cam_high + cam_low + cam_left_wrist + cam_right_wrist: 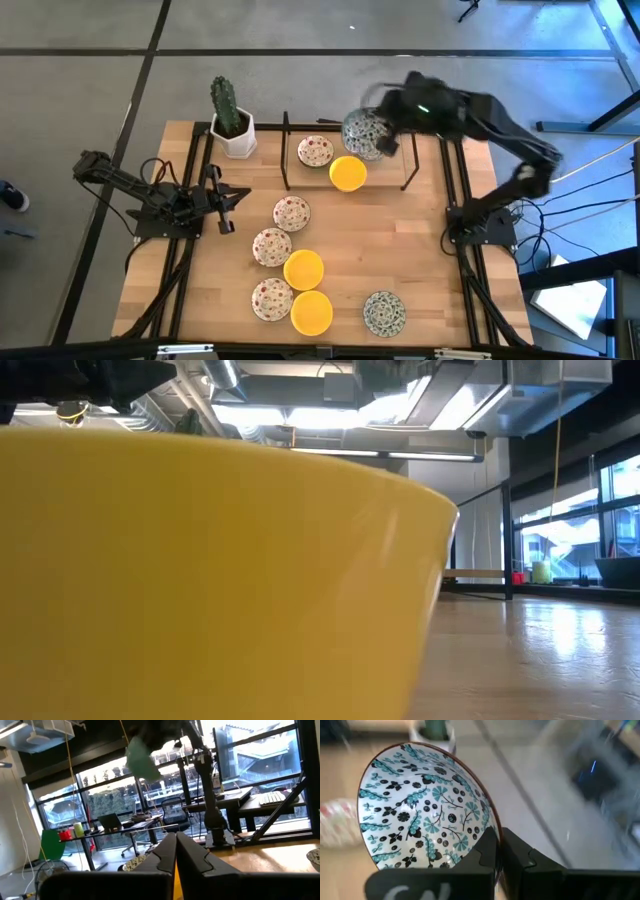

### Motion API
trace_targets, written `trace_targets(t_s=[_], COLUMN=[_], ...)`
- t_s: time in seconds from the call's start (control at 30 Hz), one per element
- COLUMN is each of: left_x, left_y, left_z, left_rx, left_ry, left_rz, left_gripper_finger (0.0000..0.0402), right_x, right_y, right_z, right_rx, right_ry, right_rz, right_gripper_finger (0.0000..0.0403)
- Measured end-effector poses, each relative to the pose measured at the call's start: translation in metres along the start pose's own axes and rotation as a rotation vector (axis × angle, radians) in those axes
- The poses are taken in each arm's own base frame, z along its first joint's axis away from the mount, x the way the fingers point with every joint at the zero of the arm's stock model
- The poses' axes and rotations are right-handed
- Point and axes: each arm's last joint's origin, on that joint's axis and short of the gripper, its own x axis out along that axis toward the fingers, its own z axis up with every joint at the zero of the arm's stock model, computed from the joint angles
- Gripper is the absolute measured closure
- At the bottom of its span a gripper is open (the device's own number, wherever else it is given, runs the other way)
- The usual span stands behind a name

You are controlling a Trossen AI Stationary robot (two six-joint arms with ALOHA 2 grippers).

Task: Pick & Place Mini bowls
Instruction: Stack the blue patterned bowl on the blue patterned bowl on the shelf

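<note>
My right gripper (384, 141) is over the table's far side, shut on a white mini bowl with a grey-green pattern (364, 132). That bowl (422, 805) shows its inside in the right wrist view. On the table stand several more mini bowls: a red-speckled cream one (315, 151), a yellow one (348, 172), and others further toward the near edge. A second patterned one (383, 312) sits on its base near the near edge. A yellow bowl (200, 580) fills the low view. My left gripper (227, 206) waits shut over the left side, touching nothing. My right gripper holds the patterned bowl by its rim (491, 826). One finger (487, 851) is inside the bowl and the other (522, 857) is outside its wall. The bowl is tilted and lifted clear of the table.
A cactus in a white hexagonal pot (232, 125) stands at the far left corner. A thin black frame (286, 150) stands around the far bowls. Bare wood lies on the table's right half (410, 240). The right arm's base (480, 225) sits at the right edge.
</note>
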Motion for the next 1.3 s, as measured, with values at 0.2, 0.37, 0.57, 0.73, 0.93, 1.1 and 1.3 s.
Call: trace_targets(t_s=[0.2, 0.37, 0.57, 0.73, 0.93, 1.1, 1.3], left_x=[0.000, 0.000, 0.000, 0.000, 0.000, 0.000, 0.000], left_y=[0.000, 0.000, 0.000, 0.000, 0.000, 0.000, 0.000], left_z=[0.000, 0.000, 0.000, 0.000, 0.000, 0.000, 0.000], left_rx=[0.000, 0.001, 0.001, 0.002, 0.003, 0.027, 0.027], left_ry=[0.000, 0.000, 0.001, 0.001, 0.002, 0.002, 0.002], left_rz=[0.000, 0.000, 0.000, 0.000, 0.000, 0.000, 0.000], left_gripper_finger=[0.0395, 0.0397, 0.0394, 0.0398, 0.0396, 0.0394, 0.0399], right_x=[0.069, 0.114, 0.154, 0.183, 0.206, 0.215, 0.221], right_y=[-0.036, -0.063, -0.076, -0.078, -0.083, -0.084, -0.081], right_z=[-0.018, -0.042, -0.072, -0.094, -0.115, -0.128, -0.137], right_rx=[0.045, 0.071, 0.095, 0.053, 0.074, 0.086, 0.088], right_ry=[0.260, 0.389, 0.515, 0.566, 0.577, 0.618, 0.618], right_rz=[-0.012, 0.054, 0.166, 0.191, 0.224, 0.266, 0.284], right_gripper_finger=[0.0392, 0.0392, 0.0392, 0.0392, 0.0392, 0.0392, 0.0392])
